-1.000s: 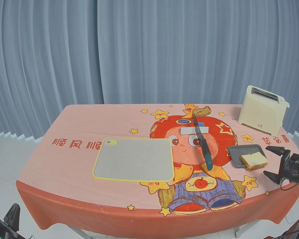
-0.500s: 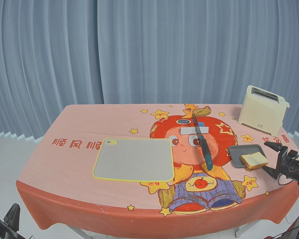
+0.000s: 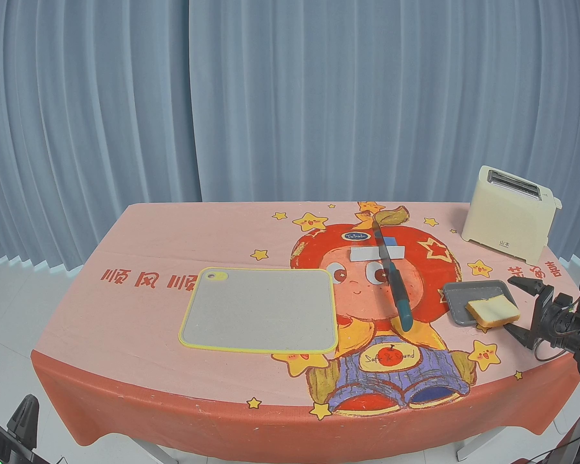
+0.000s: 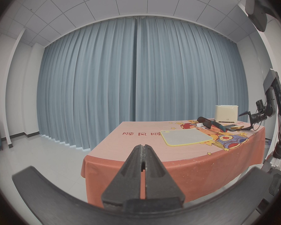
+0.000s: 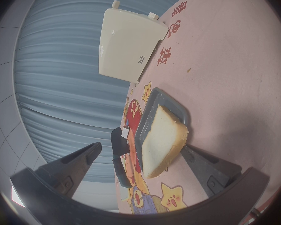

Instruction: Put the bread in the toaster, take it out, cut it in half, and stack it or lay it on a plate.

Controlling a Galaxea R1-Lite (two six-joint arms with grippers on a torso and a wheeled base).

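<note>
Black and clenched on nothing, the left gripper point(image 4: 143, 147) hung below the table's point(image 3: 142, 240) near edge. The right gripper point(image 3: 514, 305) gaped wide at the bread point(image 3: 493, 310), which lay on the grey tray point(image 3: 461, 291); the toaster point(image 3: 509, 214) stood beyond.

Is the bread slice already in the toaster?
No, the bread slice lies on the grey tray, with the toaster standing apart behind it.

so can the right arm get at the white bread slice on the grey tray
Probably yes: the right end effector is open, straddling the white bread slice on the grey tray, nothing between.
</note>
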